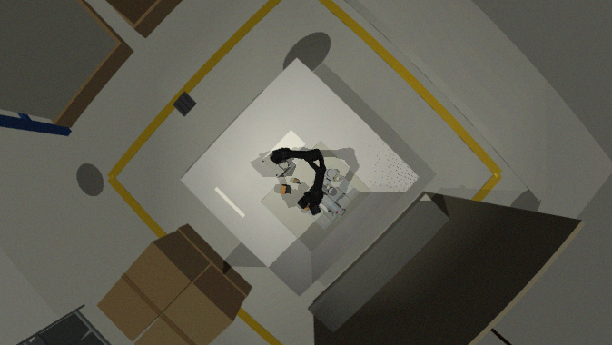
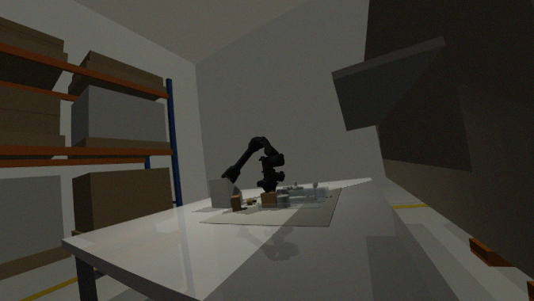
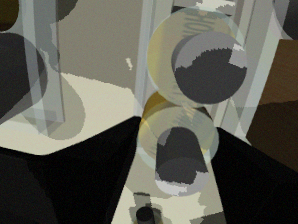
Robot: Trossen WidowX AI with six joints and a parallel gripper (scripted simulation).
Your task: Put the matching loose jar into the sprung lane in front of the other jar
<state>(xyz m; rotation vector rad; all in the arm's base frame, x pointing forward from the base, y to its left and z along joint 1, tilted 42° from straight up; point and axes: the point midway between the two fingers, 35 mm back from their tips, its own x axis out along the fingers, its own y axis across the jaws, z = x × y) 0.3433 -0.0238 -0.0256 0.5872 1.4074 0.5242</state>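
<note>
My gripper (image 3: 175, 129) (image 2: 270, 191) is shut on a clear round jar with a dark grey lid (image 3: 182, 150). The held jar looks upright, with amber showing at its far side. Directly beyond it, a second clear jar with a grey lid and an amber tint (image 3: 199, 62) stands between the clear walls of the lane (image 3: 146, 45). The two jars overlap in the wrist view; I cannot tell whether they touch. The held jar is at the lane's front end. The front stop, the pusher plate and the held jar's base are hidden, so its height above the lane floor is unclear.
A neighbouring clear divider (image 3: 47, 60) and a dark-lidded round item (image 3: 20, 72) are at the left. A brown box (image 3: 281, 75) (image 2: 269, 200) is close on the right. A small brown block (image 2: 236, 203) and a grey-white box (image 2: 221, 193) stand farther left in the exterior view.
</note>
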